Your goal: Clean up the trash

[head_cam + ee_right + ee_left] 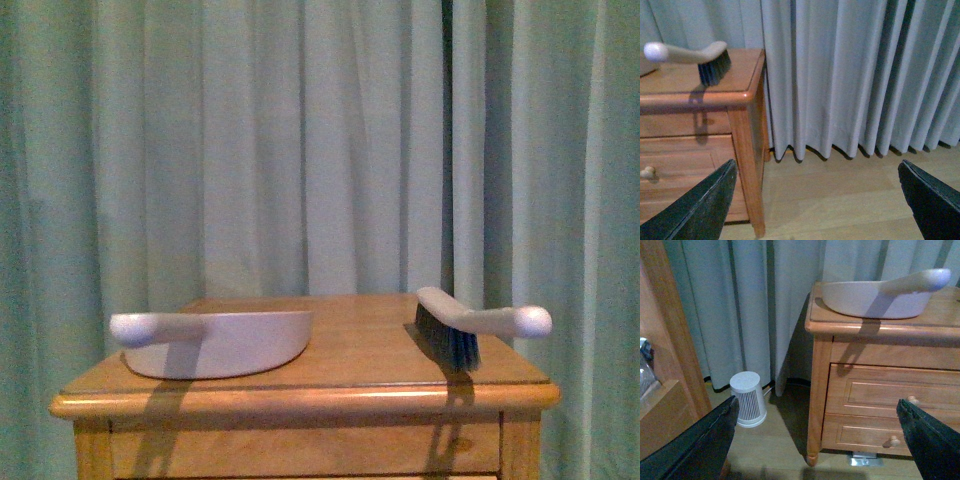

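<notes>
- Behind the desk (380, 350), a pale curtain (300, 150) is hanging full width and closing off the background.
- Desk is carrying both tools near its front edge, probably staged within reach of either arm.
- Dustpan (225, 345) is lying on the left part, nearer the left arm.
- Brush (470, 325) is resting on its bristles on the right part, its handle lifted off the wood, likely for an easy grab.
- Left gripper (816, 401) and right gripper (817, 163) are hanging low beside the desk, jaws spread wide, holding nothing.
- Trash is not showing in any view, so its position cannot be told.

All we see of our left gripper (816, 401) and right gripper (816, 164) are black, matte, wedge-shaped fingers (700, 445) tapering to points.
</notes>
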### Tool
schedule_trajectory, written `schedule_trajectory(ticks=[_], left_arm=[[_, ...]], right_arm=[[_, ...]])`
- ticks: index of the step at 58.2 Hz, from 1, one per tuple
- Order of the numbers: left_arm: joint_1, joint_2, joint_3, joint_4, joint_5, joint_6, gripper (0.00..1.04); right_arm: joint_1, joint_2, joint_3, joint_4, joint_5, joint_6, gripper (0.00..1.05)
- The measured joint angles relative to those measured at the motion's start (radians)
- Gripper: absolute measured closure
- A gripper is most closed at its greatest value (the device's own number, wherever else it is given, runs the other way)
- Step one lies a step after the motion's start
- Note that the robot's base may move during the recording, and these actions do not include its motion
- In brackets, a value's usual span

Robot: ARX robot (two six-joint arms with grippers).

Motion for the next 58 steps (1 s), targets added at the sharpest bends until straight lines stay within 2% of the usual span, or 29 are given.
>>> schedule_trajectory(ticks=[29, 30, 32, 38, 42, 58], left_arm=[[0.007, 0.01, 0.006, -0.021, 0.018, -0.016, 0.08], [0.019, 0.032, 0.023, -0.067, 0.069, -0.053, 0.08], [0.037, 0.101, 0.053, -0.116, 0.105, -0.104, 0.08], [0.033, 0.346, 0.148, -0.079, 0.078, -0.144, 0.08], [-0.008, 0.503, 0.262, -0.084, 0.027, -0.126, 0.08], [-0.294, 1.06, 0.81, -0.198, -0.135, -0.03, 0.08]], right_arm=[[0.0, 0.0, 0.0, 0.0, 0.0, 0.0, 0.07], [0.0, 0.0, 0.0, 0.0, 0.0, 0.0, 0.07], [0.0, 0.0, 0.0, 0.0, 0.0, 0.0, 0.07], [0.0, 0.0, 0.0, 0.0, 0.001, 0.0, 0.07], [0.0, 0.0, 0.0, 0.0, 0.0, 0.0, 0.07], [0.0, 0.0, 0.0, 0.0, 0.0, 0.0, 0.07]])
